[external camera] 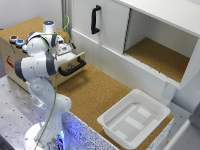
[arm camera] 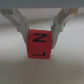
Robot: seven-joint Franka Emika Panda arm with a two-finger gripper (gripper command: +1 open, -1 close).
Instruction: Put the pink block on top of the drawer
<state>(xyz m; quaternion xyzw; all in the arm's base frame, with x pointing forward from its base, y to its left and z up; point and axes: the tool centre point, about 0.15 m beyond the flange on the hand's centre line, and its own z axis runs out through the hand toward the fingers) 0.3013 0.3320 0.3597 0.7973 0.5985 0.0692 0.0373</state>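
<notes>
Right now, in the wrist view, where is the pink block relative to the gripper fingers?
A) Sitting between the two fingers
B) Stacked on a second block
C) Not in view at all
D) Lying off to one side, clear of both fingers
A: the wrist view shows the pink block, with black markings on its face, sitting between the two fingers of the gripper, one at each side.

Exterior view looking bright, even lighting, soft shadow sitting inside open white cupboard (external camera: 160, 52), whole frame coming out low-res and kinda soft. Wrist view blurring heavily, background washing out pale, only pink block (arm camera: 40, 44) reading clear-ish, dim shadow pooling under it.
</notes>
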